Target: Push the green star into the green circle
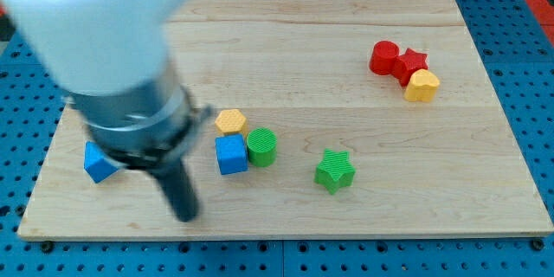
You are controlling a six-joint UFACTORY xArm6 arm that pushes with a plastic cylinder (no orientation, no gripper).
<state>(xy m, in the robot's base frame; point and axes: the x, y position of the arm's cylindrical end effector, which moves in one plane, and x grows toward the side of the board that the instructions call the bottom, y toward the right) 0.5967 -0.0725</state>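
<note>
My tip (pixel 185 215) moves over the wooden board (pixel 346 43) near its bottom edge, toward the view's left. It is a bare rod end with nothing to clench; it holds nothing and touches no block.

The green star (pixel 335 170) lies well off to the view's right of my tip and a little higher, alone on open wood. It sits flat, with one point aimed roughly toward the view's bottom; being a star, it has no clear long axis.

The green circle (pixel 261 147) stands between my tip and the star, apart from the star, up and to the view's right of my tip. It touches the blue cube (pixel 231 154) on its left, and a yellow block (pixel 231 122) sits just above that cube.

Another blue block (pixel 99 163) lies at the view's left, partly hidden behind my arm.

Far off at the view's upper right, a red block (pixel 383 57), a red star (pixel 412 63) and a yellow block (pixel 422 86) are bunched together.
</note>
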